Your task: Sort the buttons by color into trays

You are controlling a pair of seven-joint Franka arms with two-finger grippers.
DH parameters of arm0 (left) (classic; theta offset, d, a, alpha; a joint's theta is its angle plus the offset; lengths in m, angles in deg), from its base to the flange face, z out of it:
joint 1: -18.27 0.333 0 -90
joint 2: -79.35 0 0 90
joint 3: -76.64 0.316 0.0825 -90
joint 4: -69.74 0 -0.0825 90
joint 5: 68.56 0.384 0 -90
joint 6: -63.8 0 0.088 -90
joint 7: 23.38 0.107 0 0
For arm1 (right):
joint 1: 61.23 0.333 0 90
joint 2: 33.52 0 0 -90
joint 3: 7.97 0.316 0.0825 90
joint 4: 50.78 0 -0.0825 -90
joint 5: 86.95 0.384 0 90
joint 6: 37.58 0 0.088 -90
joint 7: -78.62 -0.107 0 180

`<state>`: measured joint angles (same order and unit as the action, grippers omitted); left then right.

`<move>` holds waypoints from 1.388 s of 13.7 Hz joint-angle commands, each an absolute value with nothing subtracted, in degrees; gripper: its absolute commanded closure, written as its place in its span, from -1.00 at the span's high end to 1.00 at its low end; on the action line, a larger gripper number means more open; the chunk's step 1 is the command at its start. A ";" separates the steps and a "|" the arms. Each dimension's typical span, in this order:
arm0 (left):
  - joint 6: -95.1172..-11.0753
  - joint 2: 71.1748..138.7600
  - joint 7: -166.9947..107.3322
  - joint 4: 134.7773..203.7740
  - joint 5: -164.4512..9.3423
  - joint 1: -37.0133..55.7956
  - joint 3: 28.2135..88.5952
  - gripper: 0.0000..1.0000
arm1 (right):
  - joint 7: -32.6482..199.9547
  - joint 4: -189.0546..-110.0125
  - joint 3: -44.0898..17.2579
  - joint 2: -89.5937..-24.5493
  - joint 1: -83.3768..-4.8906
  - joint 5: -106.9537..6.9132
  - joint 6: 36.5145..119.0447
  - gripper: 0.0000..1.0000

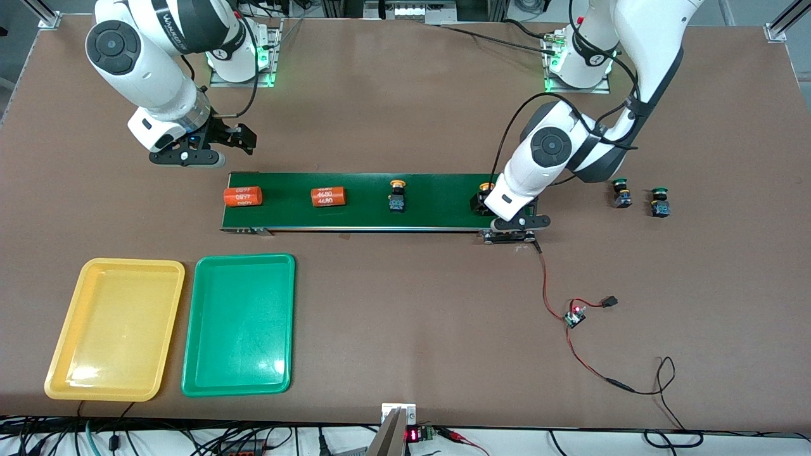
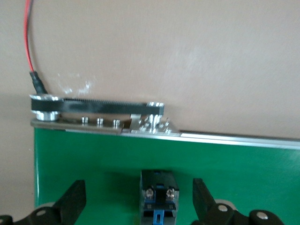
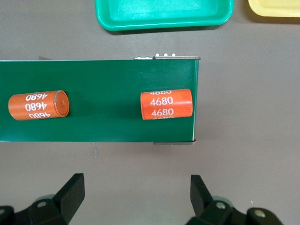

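One yellow-capped button (image 1: 397, 193) stands mid-belt. Another yellow-capped button (image 1: 485, 189) stands at the belt's end toward the left arm, partly hidden by my left gripper (image 1: 491, 209). In the left wrist view its black-and-blue body (image 2: 158, 194) lies between the spread fingers of the left gripper (image 2: 138, 183), touching neither; that gripper is open. Two green-capped buttons (image 1: 621, 193) (image 1: 659, 201) stand on the table past that belt end. The yellow tray (image 1: 114, 329) and green tray (image 1: 239, 323) lie nearer the front camera. My right gripper (image 1: 244, 140) (image 3: 136, 180) hangs open over the table beside the belt's other end.
The dark-green conveyor belt (image 1: 437, 199) carries two orange cylinders (image 1: 242, 196) (image 1: 327, 196) printed "4680". Red and black wires with a small board (image 1: 575, 315) trail from the belt's motor end toward the front camera. The right wrist view shows the green tray (image 3: 164, 14) and a corner of the yellow tray (image 3: 276, 7).
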<state>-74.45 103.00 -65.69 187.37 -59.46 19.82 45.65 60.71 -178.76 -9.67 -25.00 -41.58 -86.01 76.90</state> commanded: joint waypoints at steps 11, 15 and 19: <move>-43.95 99.56 -32.30 172.21 -58.10 24.42 60.97 1.00 | 38.29 -171.28 -4.19 -36.32 -32.59 -85.46 86.59 1.00; -45.96 96.15 -22.87 177.47 -58.63 24.42 68.01 1.00 | 37.49 -170.40 -4.19 -39.93 -30.47 -85.37 90.74 1.00; -59.46 91.92 -16.45 192.04 -58.89 24.50 74.52 1.00 | 38.10 -170.31 -4.19 -42.74 -29.50 -85.46 94.17 1.00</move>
